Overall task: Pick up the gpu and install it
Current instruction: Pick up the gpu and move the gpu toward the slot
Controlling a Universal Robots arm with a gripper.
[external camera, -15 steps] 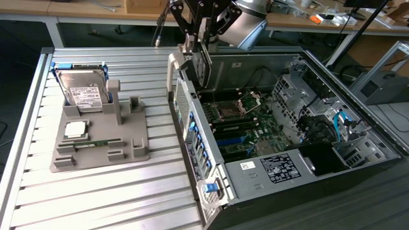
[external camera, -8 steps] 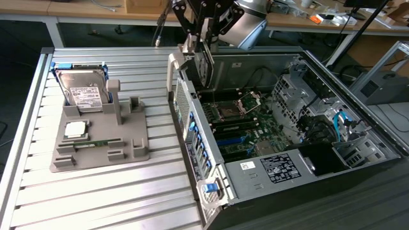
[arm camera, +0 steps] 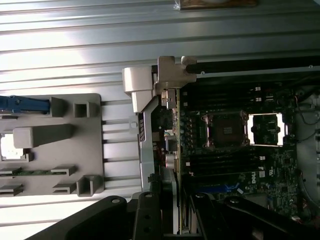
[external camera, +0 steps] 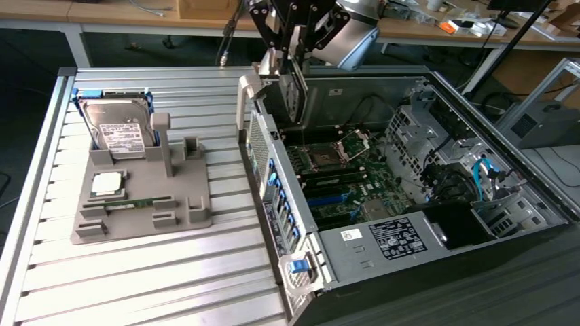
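The fingers point(arm camera: 146, 217) are clamping the gpu point(external camera: 292, 92), holding it upright just inside the rear wall of the open computer case point(external camera: 507, 204). The case is lying on the slatted desk point(external camera: 136, 272), beside a grey parts holder point(external camera: 190, 210).

A grey parts holder point(external camera: 127, 231) and an open computer case point(external camera: 263, 146) are carried side by side by a ribbed metal table point(external camera: 136, 278).

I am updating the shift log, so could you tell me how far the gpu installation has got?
Done: the gpu is off the grey parts holder, gripped upright by the gripper. In hand: it hangs over the open computer case, above the motherboard. Left: it is not yet seated in a slot.
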